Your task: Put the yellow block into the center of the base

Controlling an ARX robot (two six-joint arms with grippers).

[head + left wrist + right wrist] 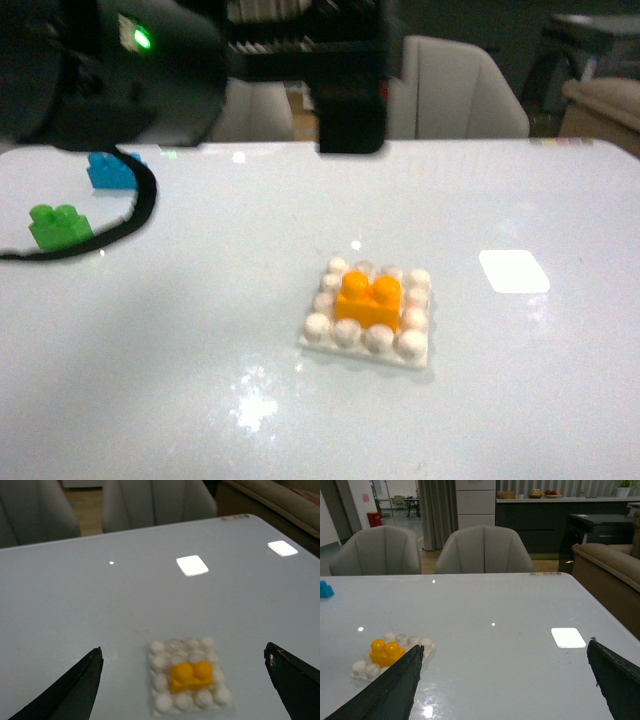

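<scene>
The left gripper (182, 680) hangs with its jaws spread wide and empty, the base (159, 680) lying on the worktop (75, 595) between them in its wrist view. The right gripper (505, 680) is likewise wide apart and holds nothing. The yellow block (368, 299) sits seated on the middle studs of the base (415, 350), ringed by white studs. Well apart to the robot's left lie a green brick (58, 224) and a blue brick (110, 170). No writing is legible anywhere.
</scene>
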